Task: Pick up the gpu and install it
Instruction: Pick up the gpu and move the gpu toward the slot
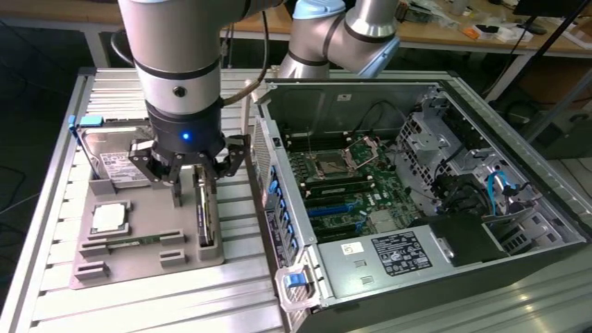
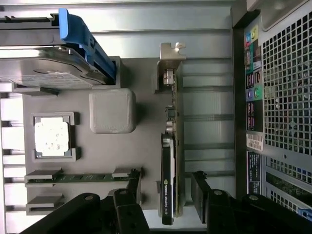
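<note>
Exterior view: 1 robot arm hangs its claw (image 1: 196, 191) low over a grey holder tray (image 1: 138, 267) on the slatted metal table (image 1: 166, 305), just beside an open computer case (image 1: 389, 90) on the exterior view's right. The gpu (image 1: 205, 222) stands on its long edge in a slot along the tray's case-side edge, directly under the claw. The claw is spread wide and holds nothing. A hard drive (image 1: 116, 165) stands at the tray's far end, with a processor chip (image 1: 109, 218) lying flat and a memory stick (image 1: 138, 241) standing on its long edge nearer the camera. Inside the case the motherboard (image 1: 333, 180) lies bare, so the card is not yet installed.

Wrist view: The 2 fingers (image 2: 135, 185) straddle the card, 1 on each face, both apart from it. The silver end bracket (image 2: 171, 61) is at the end away from the claw, and the black cooler (image 2: 167, 165) sits between the fingers.

The card looks light and stiff but fragile, with thin board edges and exposed parts that would not stand a hard squeeze. The likeliest safe hold is across its 2 flat faces at the cooler, near the middle of its length, which would keep it from tipping. The metal bracket looks smooth and could slip.
</note>
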Robot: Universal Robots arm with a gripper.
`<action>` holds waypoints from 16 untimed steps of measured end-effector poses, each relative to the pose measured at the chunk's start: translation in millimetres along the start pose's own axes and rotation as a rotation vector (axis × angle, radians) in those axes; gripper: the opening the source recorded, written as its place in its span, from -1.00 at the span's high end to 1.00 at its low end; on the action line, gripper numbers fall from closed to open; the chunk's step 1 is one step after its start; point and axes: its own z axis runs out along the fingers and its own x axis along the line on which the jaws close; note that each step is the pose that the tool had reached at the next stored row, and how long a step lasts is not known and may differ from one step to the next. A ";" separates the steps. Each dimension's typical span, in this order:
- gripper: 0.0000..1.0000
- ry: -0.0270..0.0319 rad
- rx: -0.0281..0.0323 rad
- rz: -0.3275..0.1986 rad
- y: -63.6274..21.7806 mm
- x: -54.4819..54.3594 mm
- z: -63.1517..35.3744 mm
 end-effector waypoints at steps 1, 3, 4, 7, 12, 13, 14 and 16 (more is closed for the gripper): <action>-0.08 0.0001 0.0000 0.000 -0.3 -0.7 1.9; -0.08 0.0000 0.0000 0.000 -1.1 -1.7 6.9; -0.08 0.0000 0.0000 0.000 -1.2 -1.9 8.7; -0.08 0.0000 0.0000 0.000 -1.8 -2.1 14.1; -0.08 0.0000 0.0000 0.001 -2.5 -2.3 23.2; -0.08 0.0000 0.0000 0.001 -2.6 -2.3 24.9; -0.08 0.0000 0.0000 0.001 -2.7 -2.4 26.8; -0.08 0.0000 0.0000 0.001 -3.0 -2.5 30.3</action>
